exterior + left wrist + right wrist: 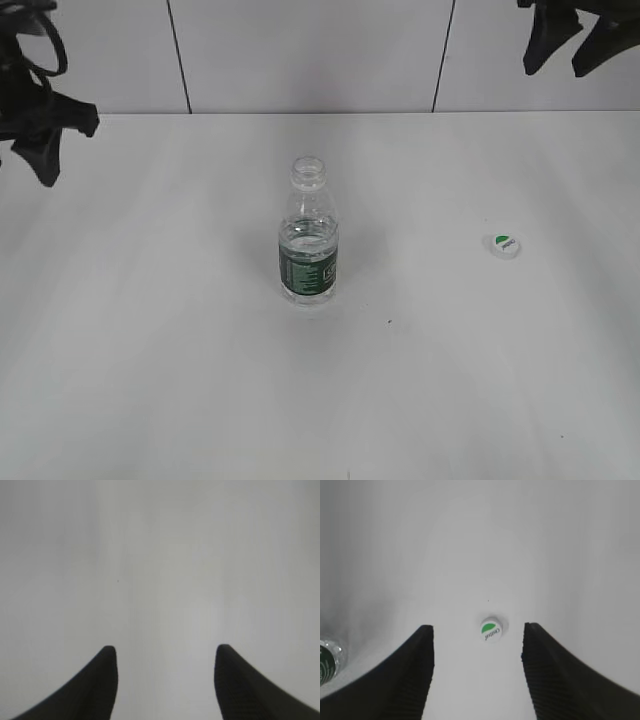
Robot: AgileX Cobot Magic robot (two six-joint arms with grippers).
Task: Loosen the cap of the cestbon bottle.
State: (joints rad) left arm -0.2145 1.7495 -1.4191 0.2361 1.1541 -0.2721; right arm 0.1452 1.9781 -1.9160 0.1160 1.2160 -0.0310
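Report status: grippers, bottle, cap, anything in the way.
Left gripper open, empty, over bare table. Right gripper open, empty, above the cap. Cap off, lying right of the upright cestbon bottle. No obstructions.

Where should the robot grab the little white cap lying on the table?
Probably by its round rim, coming straight down from above. The small white plastic cap with the green patch lies flat, top up, apart from the clear plastic bottle with the dark green label. The open right gripper hangs above it, so its fingers could close across the rim.
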